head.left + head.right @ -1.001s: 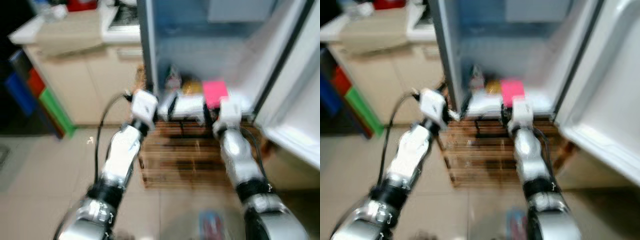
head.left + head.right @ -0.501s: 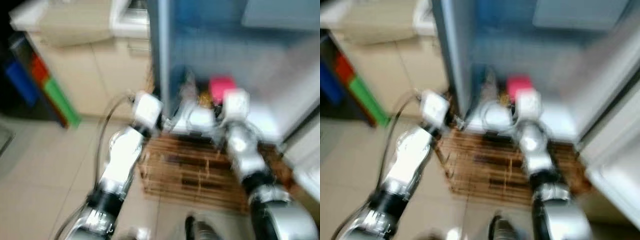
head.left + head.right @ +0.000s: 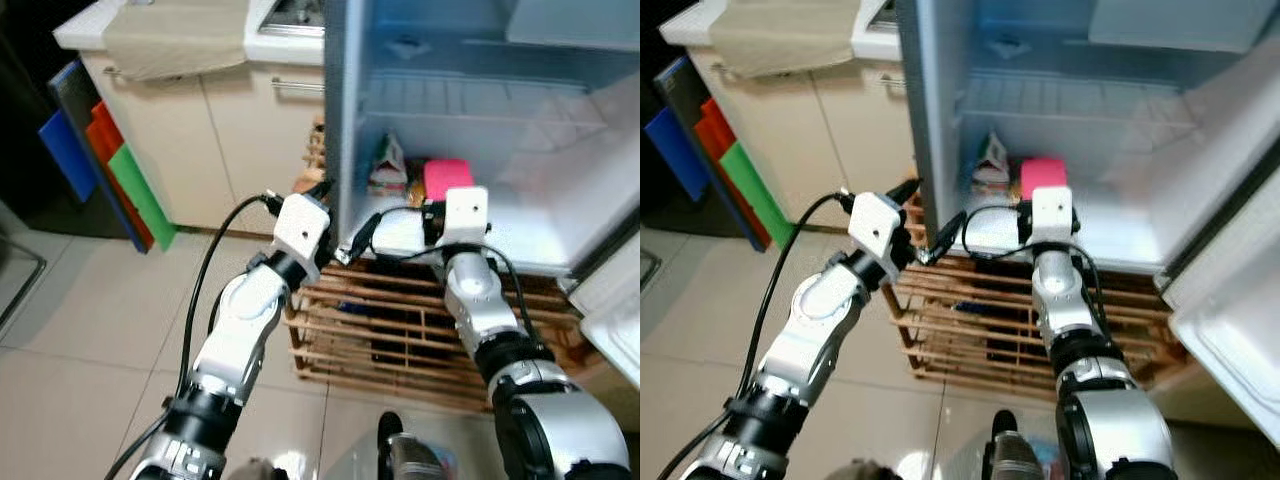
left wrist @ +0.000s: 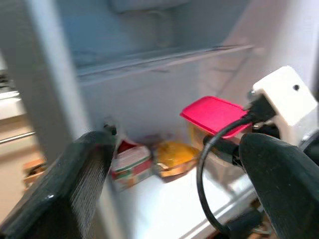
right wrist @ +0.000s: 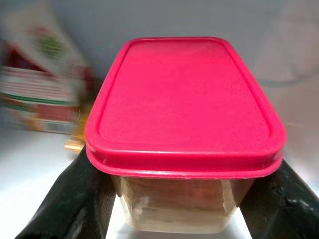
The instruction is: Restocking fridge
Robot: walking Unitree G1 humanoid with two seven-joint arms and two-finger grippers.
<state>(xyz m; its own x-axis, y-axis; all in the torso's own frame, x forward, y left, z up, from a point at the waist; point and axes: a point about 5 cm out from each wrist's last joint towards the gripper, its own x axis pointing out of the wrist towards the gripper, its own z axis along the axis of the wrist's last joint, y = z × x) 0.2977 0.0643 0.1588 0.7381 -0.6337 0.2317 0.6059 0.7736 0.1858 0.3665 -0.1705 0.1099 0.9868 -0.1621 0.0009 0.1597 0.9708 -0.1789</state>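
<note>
A carton and a yellow packet sit at about 10 o'clock of the pink-lidded container on the bottom shelf of the open fridge, above a wooden crate. The right gripper holds the container, one finger on each side, its long axis running straight back toward 12 o'clock. The left gripper hovers empty at the fridge's 9 o'clock edge, fingers spread wide.

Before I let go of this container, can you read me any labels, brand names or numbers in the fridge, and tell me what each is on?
No text can be read.
Carton: red, green and white printing, too blurred to read.
Yellow packet: no legible print.
Container, held between the right gripper's fingers: plain pink lid, no label.
Left gripper: no markings.
</note>
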